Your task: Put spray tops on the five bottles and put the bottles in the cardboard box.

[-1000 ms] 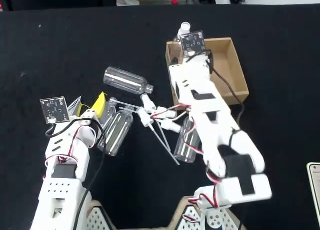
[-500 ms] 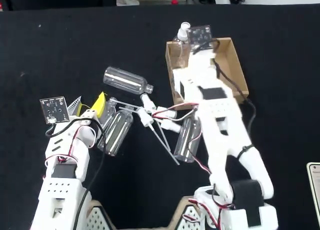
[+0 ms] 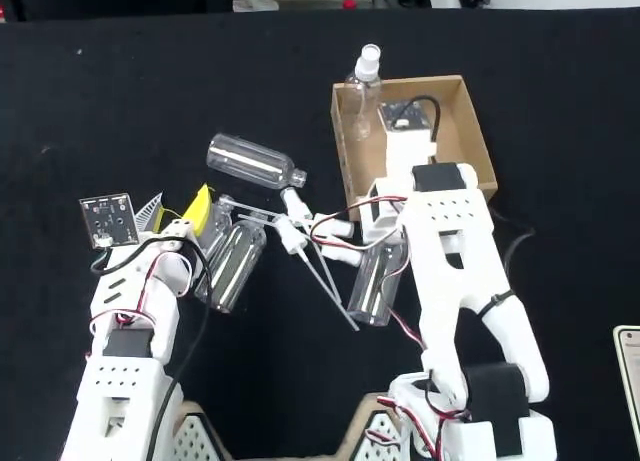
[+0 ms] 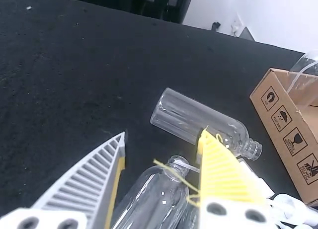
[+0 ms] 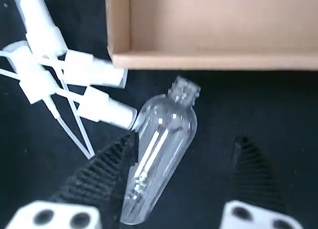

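A clear bottle with a white spray top (image 3: 366,91) stands upright in the far left corner of the cardboard box (image 3: 470,131). One capless bottle (image 3: 250,163) lies left of the box. Two more (image 3: 232,256) lie side by side just beyond my left gripper (image 3: 175,213), which is open above their necks (image 4: 163,134). A further capless bottle (image 3: 375,281) lies under my right arm. It shows in the right wrist view (image 5: 159,154), and my right gripper (image 5: 188,137) hangs open over it, near the box wall (image 5: 208,60). Loose spray tops (image 3: 300,231) with long tubes lie between the arms.
The table is covered in black cloth. A pale card (image 3: 628,366) lies at the right edge. The loose spray tops (image 5: 97,75) and their tubes lie close beside the bottle under my right gripper. Open cloth stretches to the far left.
My right arm has drawn back from the box's far corner toward its base, leaving the capped bottle standing in the box. The left arm has kept still.
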You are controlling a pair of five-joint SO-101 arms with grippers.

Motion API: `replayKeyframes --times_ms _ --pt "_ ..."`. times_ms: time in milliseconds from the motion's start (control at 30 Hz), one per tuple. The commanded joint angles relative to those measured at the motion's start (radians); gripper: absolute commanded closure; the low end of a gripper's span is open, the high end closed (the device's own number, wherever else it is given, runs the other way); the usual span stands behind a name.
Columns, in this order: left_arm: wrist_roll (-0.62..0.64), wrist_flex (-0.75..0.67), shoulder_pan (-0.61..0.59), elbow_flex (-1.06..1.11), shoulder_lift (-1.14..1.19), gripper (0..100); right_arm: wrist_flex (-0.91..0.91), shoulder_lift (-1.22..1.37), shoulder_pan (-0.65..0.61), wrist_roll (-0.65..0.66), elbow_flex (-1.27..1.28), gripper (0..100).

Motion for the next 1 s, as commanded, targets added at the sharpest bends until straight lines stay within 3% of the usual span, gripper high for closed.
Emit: replayKeyframes --times_ms 0,567,767,967 --pt "-0.012 -0.021 0.007 -0.008 -0.008 77 0.005 -0.044 -0.005 -0.028 0.024 65.4" --pt "-0.074 -0.021 0.012 -0.008 -0.008 77 -0.072 -0.042 -0.133 -0.038 0.117 70.5" --pt "-0.074 -0.021 0.012 -0.008 -0.008 77 -0.212 -0.042 -0.132 -0.175 0.199 70.5" --pt "-0.074 -0.021 0.012 -0.008 -0.008 77 -0.235 -0.042 -0.127 -0.192 0.213 73.9"
